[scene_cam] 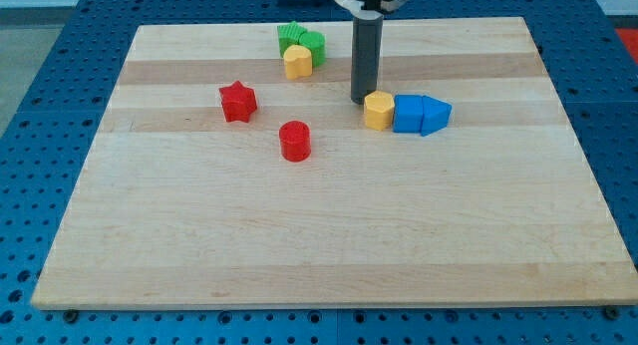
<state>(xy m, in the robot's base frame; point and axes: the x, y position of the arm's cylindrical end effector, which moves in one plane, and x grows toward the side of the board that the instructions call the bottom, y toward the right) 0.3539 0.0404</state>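
Note:
My tip rests on the wooden board just up and left of a yellow hexagonal block, touching or almost touching it. A blue cube sits against that yellow block's right side, and a blue triangular block lies right of the cube. Toward the view's top, a yellow block leans against a green star-like block and a green rounded block. A red star lies at the left, and a red cylinder stands below and right of it.
The wooden board lies on a blue perforated table. The dark rod rises from the tip to the arm's white end at the view's top.

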